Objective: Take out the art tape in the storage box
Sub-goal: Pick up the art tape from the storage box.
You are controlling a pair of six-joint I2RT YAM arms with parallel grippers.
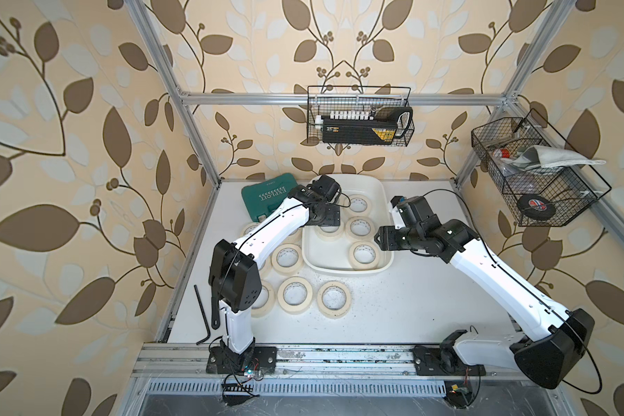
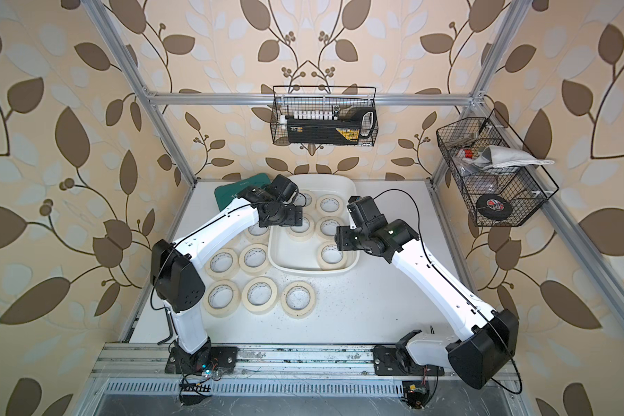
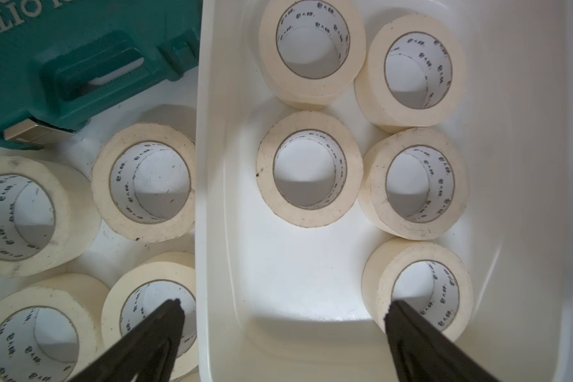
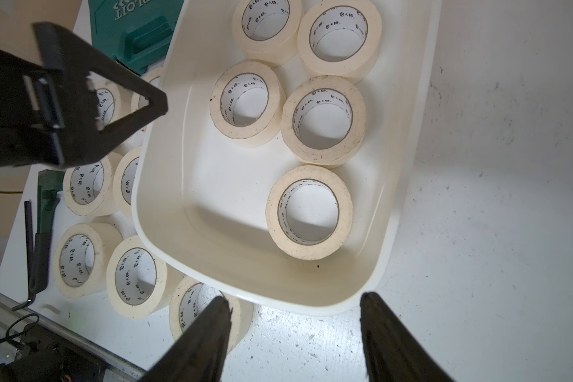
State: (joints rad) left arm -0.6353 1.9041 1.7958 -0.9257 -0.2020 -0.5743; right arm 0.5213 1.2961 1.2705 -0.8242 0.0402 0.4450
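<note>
Teal case [image 1: 269,196] embossed EXPLOIT. Five rolls of art tape [image 3: 308,168] sit in the storage box [image 3: 278,281] below the wide-open, empty left gripper [image 3: 285,304]; seven lie beside it. The right gripper [image 4: 295,297] is parted and empty.

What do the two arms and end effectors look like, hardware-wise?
The left arm and right arm have white shell links, black joint housings and a thin black cable outside. The left end effector and right end effector have black fingers tapering to narrow tips.
</note>
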